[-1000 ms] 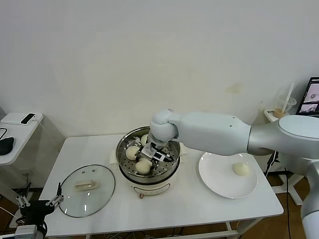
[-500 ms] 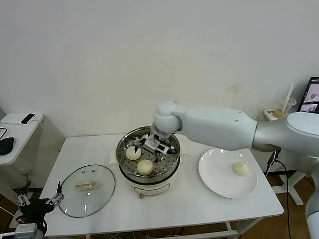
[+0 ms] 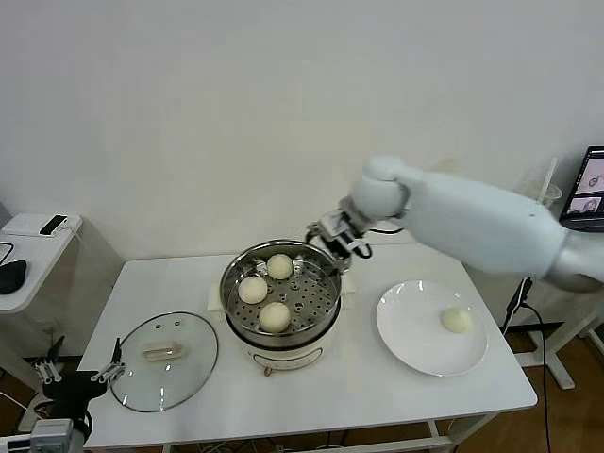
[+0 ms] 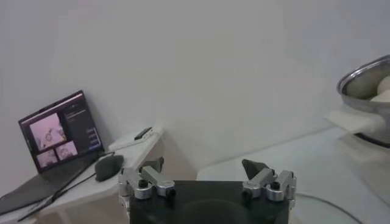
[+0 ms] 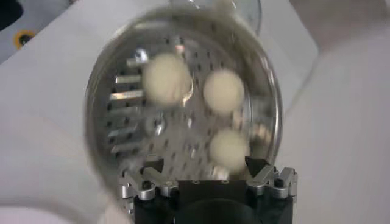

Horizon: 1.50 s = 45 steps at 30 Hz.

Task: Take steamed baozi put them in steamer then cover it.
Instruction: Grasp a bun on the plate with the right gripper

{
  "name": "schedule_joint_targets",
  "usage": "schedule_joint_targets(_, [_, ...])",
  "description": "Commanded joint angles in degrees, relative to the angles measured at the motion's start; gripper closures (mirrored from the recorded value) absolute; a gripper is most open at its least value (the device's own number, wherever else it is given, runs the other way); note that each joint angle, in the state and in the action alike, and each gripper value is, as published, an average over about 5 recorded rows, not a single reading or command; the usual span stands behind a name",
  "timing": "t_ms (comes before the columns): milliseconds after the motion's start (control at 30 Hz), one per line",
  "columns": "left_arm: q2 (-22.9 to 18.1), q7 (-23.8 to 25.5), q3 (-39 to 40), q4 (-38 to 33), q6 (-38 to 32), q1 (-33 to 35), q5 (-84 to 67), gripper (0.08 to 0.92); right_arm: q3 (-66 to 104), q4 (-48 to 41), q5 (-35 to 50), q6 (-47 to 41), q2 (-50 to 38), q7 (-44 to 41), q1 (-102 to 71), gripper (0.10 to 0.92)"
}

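Three buns (image 3: 265, 290) sit in the steamer (image 3: 281, 298), which stands near the middle of the table (image 3: 377, 387), toward its back edge; they lie apart from one another on the perforated floor, one toward the back, one on the left, one toward the front. A fourth bun (image 3: 456, 321) rests on the white plate (image 3: 415, 340) at the table's right end, well apart from the steamer. The glass lid (image 3: 165, 360) lies flat near the front left corner, handle up, just beside the steamer base. The right gripper (image 3: 342, 233) hangs above the steamer's back right rim, its fingers spread and holding nothing; the right wrist view looks down between those fingers (image 5: 260, 168) onto the three buns, though that view is blurred. The left gripper (image 3: 80, 375) is parked low off the table's front left corner, its fingers (image 4: 255, 168) also apart and empty. A side table (image 3: 28, 247) with a phone stands to the left
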Motion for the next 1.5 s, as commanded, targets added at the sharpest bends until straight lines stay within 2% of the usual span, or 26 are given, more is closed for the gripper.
schedule_joint_targets(33, [0.6,0.0,0.5,0.2,0.1,-0.4,0.0,0.177,5.2,1.4,-4.2,-7.9,-17.9,-2.1,-5.1,0.203])
schedule_joint_targets(267, [1.0,0.1,1.2,0.6,0.1,-0.5,0.0,0.177,15.1,-2.1,-10.2,-4.0,-24.0,-4.2,-17.6,0.203])
schedule_joint_targets(467, [0.8,0.2,1.5,0.8,0.3,-0.7,0.2,0.177,24.1,-5.9,-14.8,-0.5,-25.5,-5.1,-29.1,0.203])
schedule_joint_targets(1033, [-0.6,0.3,1.6,0.7,0.9,-0.8,0.8,0.177,36.1,-25.1,-24.8,6.3,-12.8,-3.5,-39.5,0.203])
schedule_joint_targets(1500, [-0.8,0.4,1.2,1.2,1.1,-0.9,0.6,0.177,36.3,-31.8,-28.0,5.9,-6.7,-2.4,-38.8,0.203])
